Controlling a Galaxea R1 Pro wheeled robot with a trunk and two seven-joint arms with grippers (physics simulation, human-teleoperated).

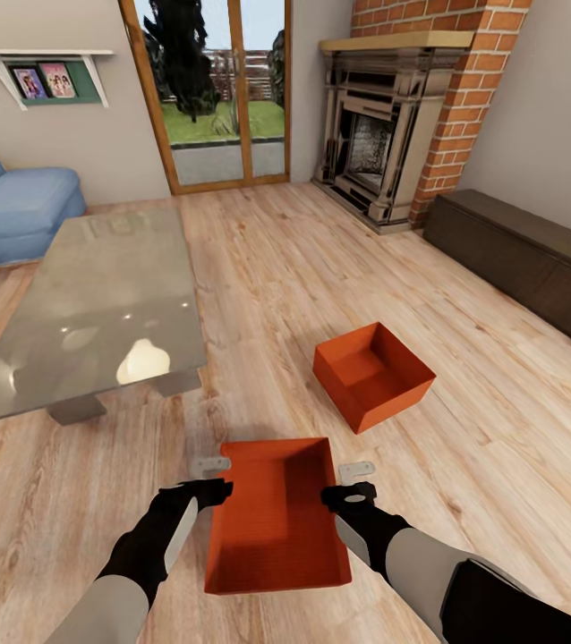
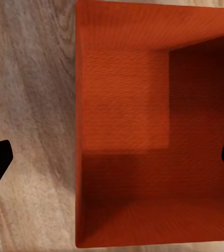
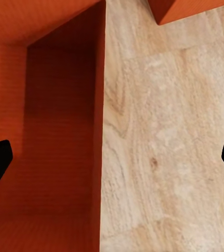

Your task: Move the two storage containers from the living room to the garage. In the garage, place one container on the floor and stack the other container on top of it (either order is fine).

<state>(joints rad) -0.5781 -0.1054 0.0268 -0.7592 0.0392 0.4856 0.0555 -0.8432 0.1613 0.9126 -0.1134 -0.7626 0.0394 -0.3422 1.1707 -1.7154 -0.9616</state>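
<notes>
In the living room, both arms are reaching over the nearer storage container (image 1: 276, 528), which is sitting on the light wood plank flooring (image 1: 464, 429). The left gripper (image 1: 211, 476) and right gripper (image 1: 352, 479) are each straddling a side wall, fingers spread wide, gripping nothing. The second storage container (image 1: 372, 374) is lying just beyond, turned at an angle, near the glass-topped table (image 1: 98, 304).

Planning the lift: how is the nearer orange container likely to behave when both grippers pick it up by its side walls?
The nearer container looks stiff: its walls stand straight, so it should hold shape. It is empty and thin-walled, so probably light. The left gripper and right gripper each straddle one side wall, open; gripped evenly it should stay level, but a one-sided hold might tilt it.
</notes>
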